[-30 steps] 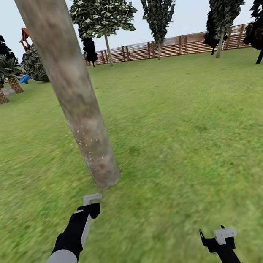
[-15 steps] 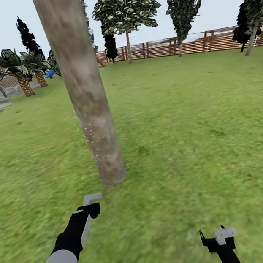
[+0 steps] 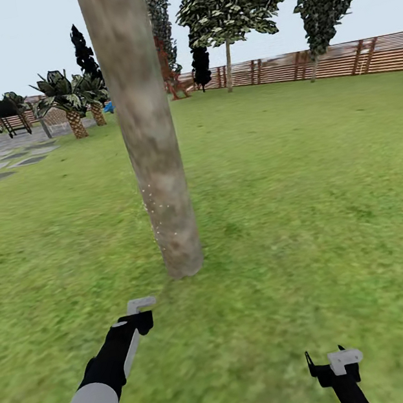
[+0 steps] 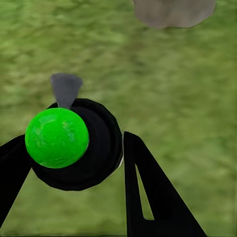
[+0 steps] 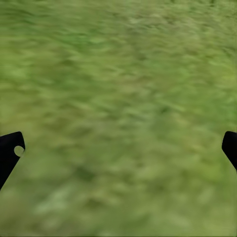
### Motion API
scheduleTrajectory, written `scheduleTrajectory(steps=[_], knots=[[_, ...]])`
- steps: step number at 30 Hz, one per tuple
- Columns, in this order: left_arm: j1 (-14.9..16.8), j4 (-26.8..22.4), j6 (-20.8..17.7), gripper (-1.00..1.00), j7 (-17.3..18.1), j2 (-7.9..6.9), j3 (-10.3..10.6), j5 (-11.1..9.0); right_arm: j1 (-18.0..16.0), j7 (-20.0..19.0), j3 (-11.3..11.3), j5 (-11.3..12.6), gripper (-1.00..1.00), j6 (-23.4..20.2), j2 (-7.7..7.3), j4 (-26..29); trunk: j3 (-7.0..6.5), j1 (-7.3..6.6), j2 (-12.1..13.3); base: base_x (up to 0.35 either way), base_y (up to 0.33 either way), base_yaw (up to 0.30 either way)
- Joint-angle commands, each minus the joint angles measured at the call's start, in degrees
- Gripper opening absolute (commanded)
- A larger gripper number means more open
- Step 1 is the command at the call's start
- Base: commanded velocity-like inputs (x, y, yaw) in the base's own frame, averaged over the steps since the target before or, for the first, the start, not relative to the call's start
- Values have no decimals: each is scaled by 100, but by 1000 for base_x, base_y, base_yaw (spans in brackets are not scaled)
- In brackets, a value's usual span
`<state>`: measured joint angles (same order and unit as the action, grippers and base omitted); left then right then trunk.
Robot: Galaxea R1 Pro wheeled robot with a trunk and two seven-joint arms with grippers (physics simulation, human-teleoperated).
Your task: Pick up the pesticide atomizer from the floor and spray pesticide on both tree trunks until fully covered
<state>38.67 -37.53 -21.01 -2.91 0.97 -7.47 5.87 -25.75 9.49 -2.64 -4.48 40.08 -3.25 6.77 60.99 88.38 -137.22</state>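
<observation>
Pesticide atomizer (image 4: 74, 144) is grasped by left gripper (image 4: 69, 163) jaws near tree trunk (image 3: 146, 138) at 12 o'clock, while right gripper (image 5: 118, 153) jaws are kept released.

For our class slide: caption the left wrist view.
Left gripper clamps the pesticide atomizer above grass, trunk base ahead.

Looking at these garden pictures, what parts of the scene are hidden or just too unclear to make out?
- Tree trunk: the head view's top edge cuts it off, so its crown is unseen.
- Pesticide atomizer: in the left wrist view just its dark top and green dot show; the body and label lie beneath.
- Pesticide specks: tiny; the trunk's far side is hidden.
- Right gripper: just its finger ends show at the right wrist view's edges.
</observation>
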Motion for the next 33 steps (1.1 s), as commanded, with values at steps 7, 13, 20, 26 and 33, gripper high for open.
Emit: scheduleTrajectory(steps=[7, 13, 20, 26, 33], knots=[[0, 0, 0, -100, 0, 0, 0, 2, 0, 0, 0, 0, 100, -1, 0, 0, 0, 0, 0, 0, -271, 232], [0, 0, 0, -100, 0, 0, 0, 2, 2, -4, 0, 0, 100, -2, 0, 0, 0, 0, 0, 0, -271, 20], [0, 0, 0, -100, 0, 0, 0, 2, 0, -5, 0, 0, 100, 0, 0, 0, 0, 0, 0, 0, -271, 1], [0, 0, 0, -100, 0, 0, 0, 8, 0, -3, 0, 0, 100, -1, 0, 0, 0, 0, 0, 0, -271, 110], [0, 0, 0, -100, 0, 0, 0, 2, 0, -7, 0, 0, 100, 0, 0, 0, 0, 0, 0, 0, -271, 248]])
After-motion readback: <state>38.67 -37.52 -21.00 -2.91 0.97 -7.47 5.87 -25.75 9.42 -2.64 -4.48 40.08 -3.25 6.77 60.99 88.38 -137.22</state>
